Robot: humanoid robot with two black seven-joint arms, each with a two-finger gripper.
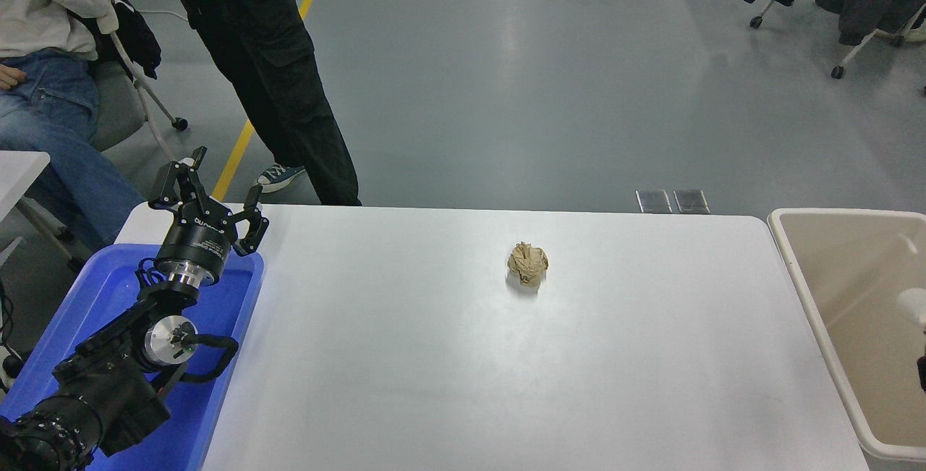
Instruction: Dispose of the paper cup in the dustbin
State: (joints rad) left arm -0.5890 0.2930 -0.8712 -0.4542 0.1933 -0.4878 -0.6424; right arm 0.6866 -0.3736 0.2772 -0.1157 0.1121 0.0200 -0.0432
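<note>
1. Left end effector (210, 200) parked over blue tray (108, 290), arm angled up-forward, fingers spread, empty.
2. Right end effector (922, 373): sliver at right edge, grip can't tell.
3. Paper cup (911, 306) over dustbin (803, 290).
4. Brown paper ball (527, 262) mid-bench (434, 355).

The paper cup (911, 307), pale and blurred, appears at the picture's right edge over the interior of the dustbin (810, 297). The dustbin is beige, rectangular, thick-rimmed with rounded corners, and stands just beside the table's right end.
</note>
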